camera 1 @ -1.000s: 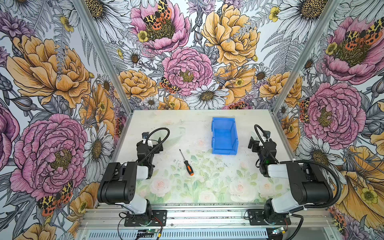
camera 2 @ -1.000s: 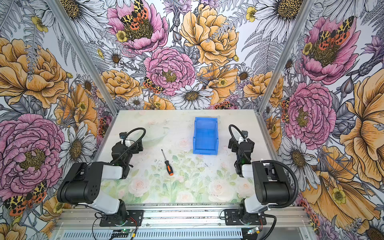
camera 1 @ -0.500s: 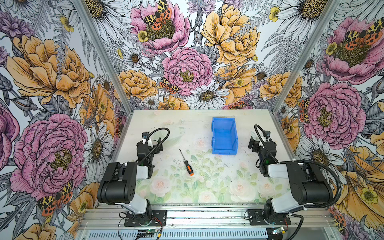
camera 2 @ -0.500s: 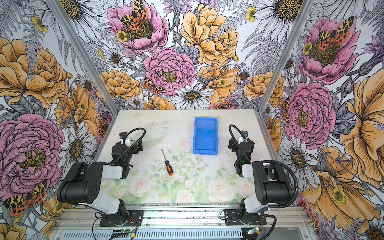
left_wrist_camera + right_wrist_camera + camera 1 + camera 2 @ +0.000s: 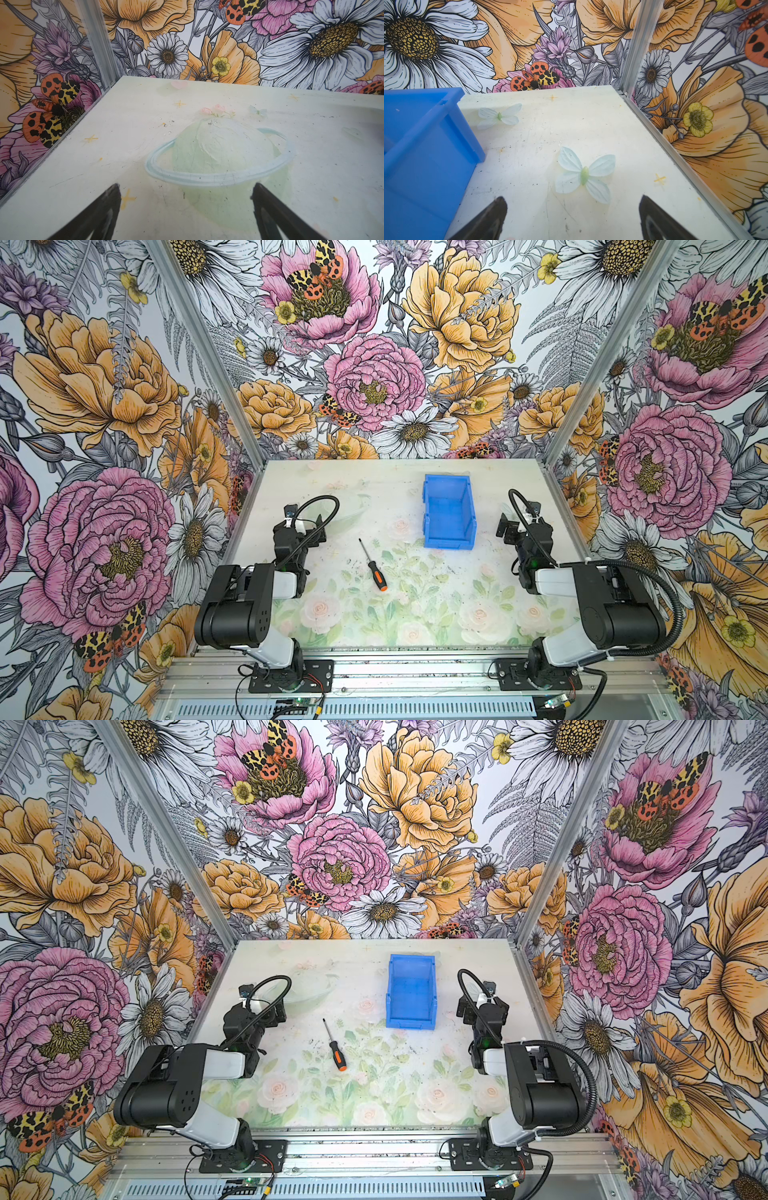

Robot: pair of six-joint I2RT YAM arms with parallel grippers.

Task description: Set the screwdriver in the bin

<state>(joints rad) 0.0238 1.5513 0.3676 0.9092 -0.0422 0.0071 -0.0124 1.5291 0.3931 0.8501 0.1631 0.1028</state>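
Observation:
The screwdriver (image 5: 373, 565) (image 5: 334, 1046) lies flat on the table, a little left of centre, orange handle end toward the front and thin shaft pointing back. The blue bin (image 5: 448, 522) (image 5: 410, 994) stands empty to its back right, low wall facing the front. My left gripper (image 5: 303, 526) (image 5: 259, 1013) (image 5: 186, 189) rests low, left of the screwdriver, open with only bare table between its fingers. My right gripper (image 5: 517, 526) (image 5: 478, 1006) (image 5: 572, 197) sits just right of the bin (image 5: 425, 135), open and holding nothing. Neither wrist view shows the screwdriver.
Floral walls with metal corner posts (image 5: 582, 377) close in the table (image 5: 415, 614) on three sides. The tabletop is printed with flowers, butterflies and a ringed planet (image 5: 218, 158). Both arm bases are bolted to the rail (image 5: 415, 672) along the front edge.

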